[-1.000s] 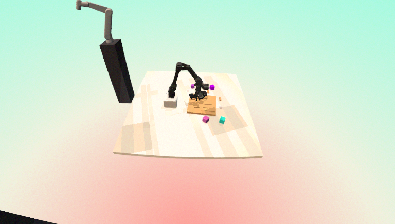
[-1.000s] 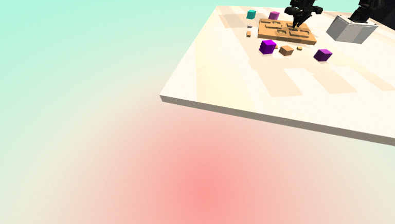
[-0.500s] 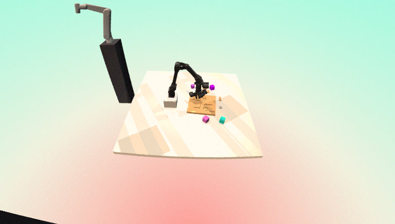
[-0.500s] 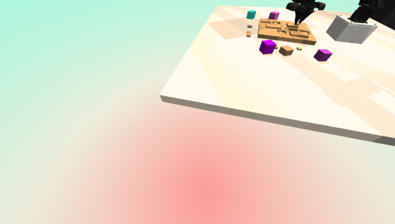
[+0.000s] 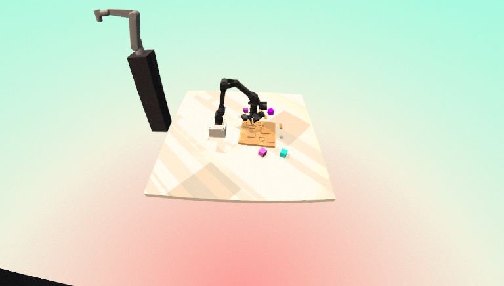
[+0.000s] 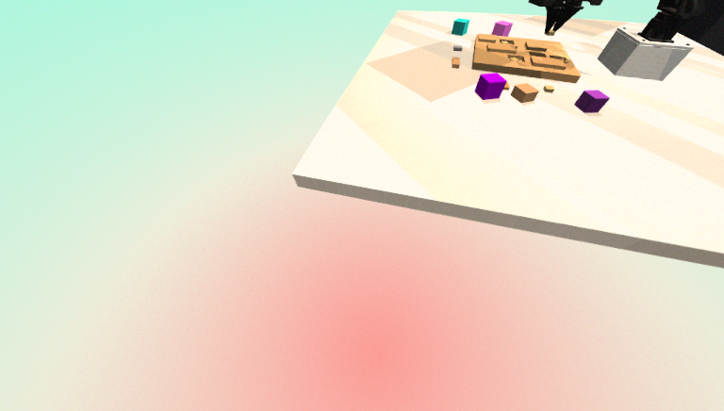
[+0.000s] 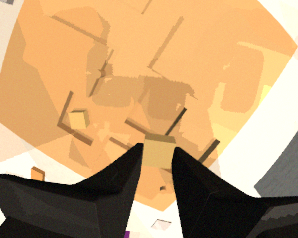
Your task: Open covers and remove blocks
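Note:
My gripper (image 5: 252, 121) (image 6: 550, 31) (image 7: 157, 150) is shut on a small yellowish block (image 7: 159, 153) and holds it above the wooden puzzle board (image 5: 256, 143) (image 6: 525, 72) (image 7: 40, 59). Another yellowish block (image 7: 78, 119) sits in an angled recess of the board. Raised dark-edged strips cross the board; how far each cover is open I cannot tell. On the table beside the board lie a small orange block (image 5: 281, 126) (image 6: 455, 62), a small grey block (image 5: 281, 137) (image 6: 457, 48) and a small yellow block (image 6: 549, 89).
A bright purple cube (image 5: 270, 111) (image 6: 489, 86), a brown cube (image 6: 524, 92) and a darker purple cube (image 5: 245, 109) (image 6: 591, 101) stand along one side. A pink cube (image 5: 262, 152) (image 6: 501, 27) and a teal cube (image 5: 283, 153) (image 6: 460, 26) stand opposite. The arm's grey base (image 5: 217, 131) (image 6: 640, 59) is beside the board.

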Robot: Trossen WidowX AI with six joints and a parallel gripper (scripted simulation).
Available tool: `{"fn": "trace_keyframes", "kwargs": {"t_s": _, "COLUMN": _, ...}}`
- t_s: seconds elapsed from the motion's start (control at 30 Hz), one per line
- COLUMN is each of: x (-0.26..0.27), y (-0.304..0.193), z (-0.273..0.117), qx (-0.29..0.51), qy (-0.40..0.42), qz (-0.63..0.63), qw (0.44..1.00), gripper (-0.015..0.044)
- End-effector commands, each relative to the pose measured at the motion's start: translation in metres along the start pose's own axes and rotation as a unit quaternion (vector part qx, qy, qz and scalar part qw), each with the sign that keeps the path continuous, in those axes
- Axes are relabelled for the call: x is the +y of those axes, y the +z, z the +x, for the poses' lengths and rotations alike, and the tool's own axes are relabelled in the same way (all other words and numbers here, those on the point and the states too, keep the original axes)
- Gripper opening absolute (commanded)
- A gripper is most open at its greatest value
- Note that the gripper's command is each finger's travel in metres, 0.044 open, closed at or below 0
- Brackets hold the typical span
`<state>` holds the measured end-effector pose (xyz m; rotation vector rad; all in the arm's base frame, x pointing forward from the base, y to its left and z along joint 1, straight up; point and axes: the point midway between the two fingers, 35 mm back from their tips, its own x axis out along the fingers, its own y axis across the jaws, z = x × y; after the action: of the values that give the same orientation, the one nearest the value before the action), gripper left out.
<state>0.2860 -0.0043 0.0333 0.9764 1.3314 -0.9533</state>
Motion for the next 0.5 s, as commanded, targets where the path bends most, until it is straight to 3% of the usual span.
{"fn": "trace_keyframes", "kwargs": {"t_s": 0.0, "x": 0.001, "y": 0.001, "z": -0.010, "qx": -0.001, "qy": 0.003, "qz": 0.003, "qw": 1.000, "gripper": 0.0080}}
{"fn": "trace_keyframes", "kwargs": {"t_s": 0.47, "x": 0.014, "y": -0.028, "z": -0.021, "qx": 0.000, "qy": 0.003, "qz": 0.003, "qw": 1.000, "gripper": 0.0080}}
